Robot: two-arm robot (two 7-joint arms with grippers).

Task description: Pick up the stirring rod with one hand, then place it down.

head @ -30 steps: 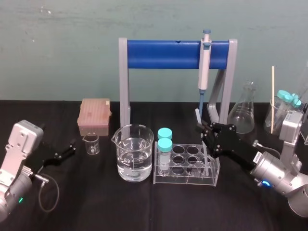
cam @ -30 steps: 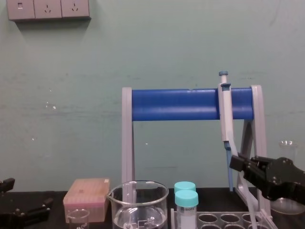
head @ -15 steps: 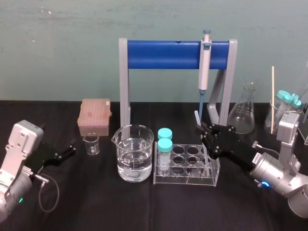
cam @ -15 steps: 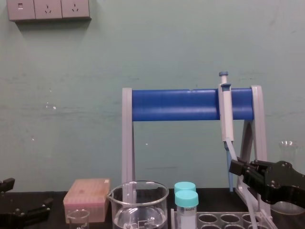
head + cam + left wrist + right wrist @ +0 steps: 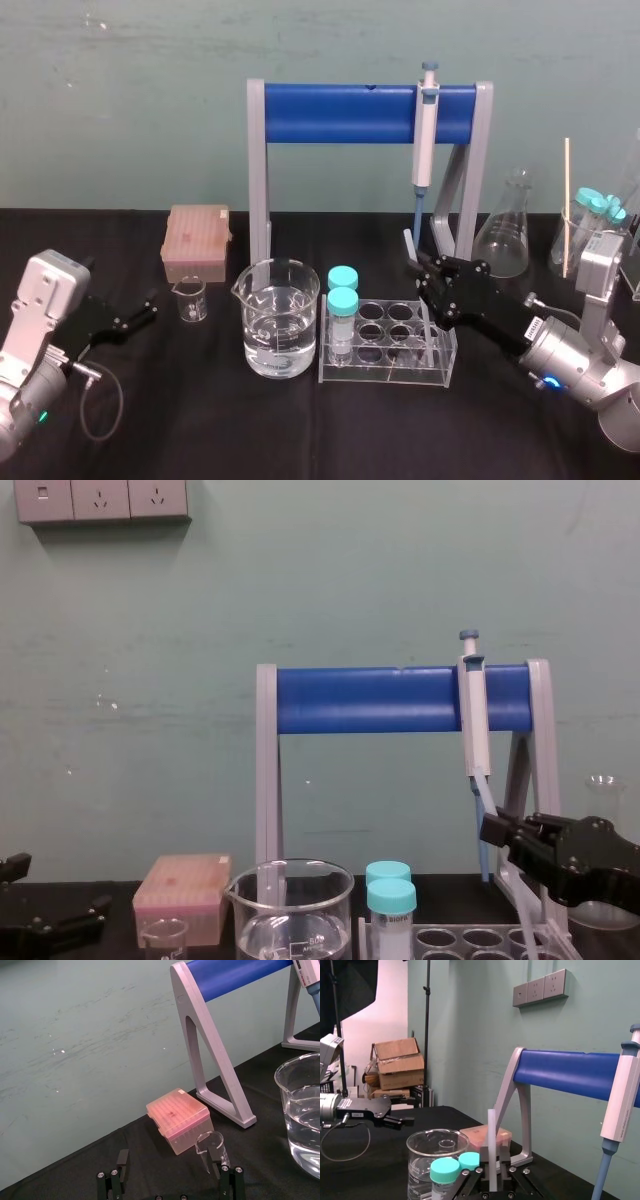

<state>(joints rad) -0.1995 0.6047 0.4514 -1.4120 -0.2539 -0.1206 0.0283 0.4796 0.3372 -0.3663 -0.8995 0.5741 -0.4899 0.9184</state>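
The stirring rod (image 5: pixel 491 1140) is a thin translucent whitish rod, standing nearly upright between the fingers of my right gripper (image 5: pixel 493 1173). In the head view the stirring rod (image 5: pixel 409 241) sticks up above the right gripper (image 5: pixel 424 276), and its lower end reaches down into the clear tube rack (image 5: pixel 388 352). From the chest the stirring rod (image 5: pixel 491 800) leans slightly just over the right gripper (image 5: pixel 500 832), below the pipette. My left gripper (image 5: pixel 141 313) rests low at the table's left, open and holding nothing (image 5: pixel 171 1180).
A blue-and-grey stand (image 5: pixel 360 112) holds a pipette (image 5: pixel 424 140) behind the rack. A water beaker (image 5: pixel 280 318), two teal-capped tubes (image 5: pixel 342 300), a small beaker (image 5: pixel 190 298) and a pink tip box (image 5: pixel 196 243) stand centre-left. A flask (image 5: pixel 505 240) and a wooden stick (image 5: pixel 566 200) are at the right.
My right gripper has sunk slightly with the stirring rod, toward the rack. The left arm has stayed still.
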